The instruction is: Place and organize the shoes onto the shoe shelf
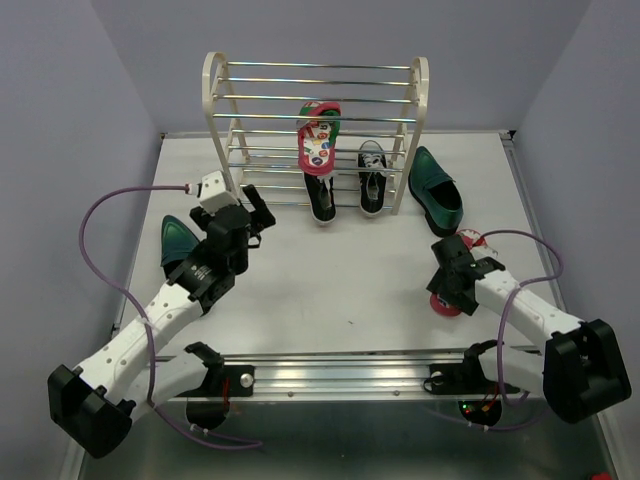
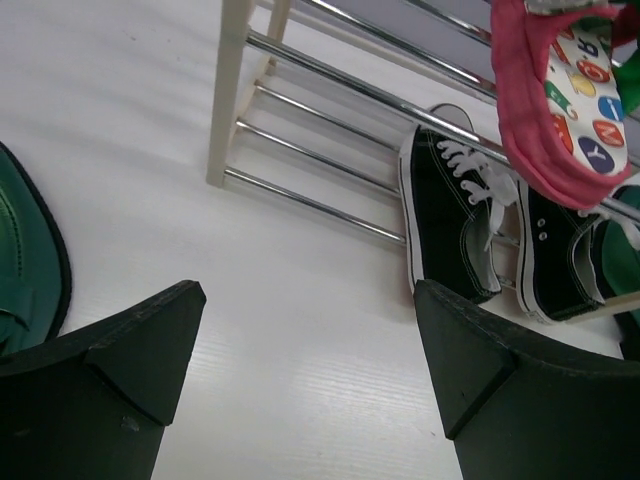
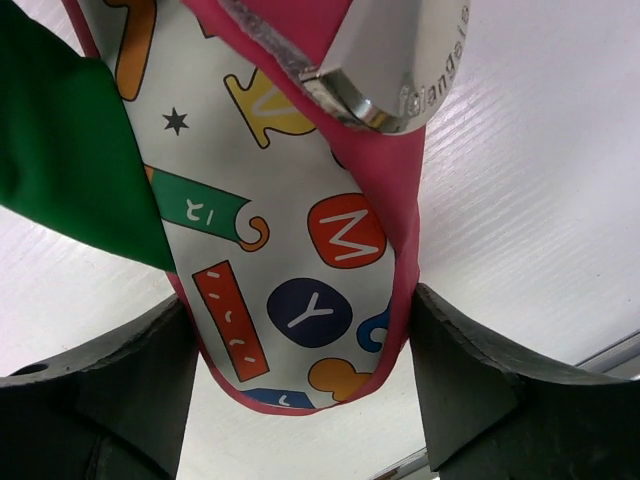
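- A white table (image 1: 330, 285) fills the middle of the overhead view; up close (image 2: 300, 350) its top shows fine parallel ridges and a soft sheen (image 3: 550, 190).
- A tiny dark speck (image 1: 349, 322) lies on the tabletop towards its near edge.
- A silvery metal rail (image 1: 340, 375) runs along the table's near edge, from left to right.
- Plain pale lilac-grey walls close the table in: a back wall (image 1: 330, 30), a left wall (image 1: 60, 120) and a right wall (image 1: 590, 100).
- A small red thing (image 1: 600, 474) sits at the bottom right corner, too cropped to identify.
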Robot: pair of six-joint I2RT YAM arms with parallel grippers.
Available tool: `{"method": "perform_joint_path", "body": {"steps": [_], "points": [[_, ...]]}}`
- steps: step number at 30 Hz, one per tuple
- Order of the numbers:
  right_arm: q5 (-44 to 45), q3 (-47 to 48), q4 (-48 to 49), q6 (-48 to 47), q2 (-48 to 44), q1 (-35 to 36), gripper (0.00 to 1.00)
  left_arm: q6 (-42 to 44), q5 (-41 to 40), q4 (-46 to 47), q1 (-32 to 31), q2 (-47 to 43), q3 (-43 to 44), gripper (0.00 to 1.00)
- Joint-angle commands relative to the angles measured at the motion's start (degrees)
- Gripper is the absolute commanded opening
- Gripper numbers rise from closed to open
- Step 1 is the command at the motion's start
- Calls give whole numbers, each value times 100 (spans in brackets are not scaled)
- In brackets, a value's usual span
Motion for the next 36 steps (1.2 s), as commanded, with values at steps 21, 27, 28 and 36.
{"method": "perform_joint_path", "body": {"steps": [21, 27, 28, 36], "points": [[649, 1060, -32, -1486, -2511, -90, 1, 938, 1378, 772, 1926, 473, 1088, 99], [201, 1350, 468, -2022, -2908, -90, 1, 947, 1449, 817, 2102, 692, 1237, 99], [166, 1376, 504, -2049, -2934, -90, 1, 946, 1467, 817, 2111, 701, 1246, 99], [-536, 1290, 126, -1848, -2522, -90, 1, 929, 1546, 799, 2190, 658, 1203, 99]]}}
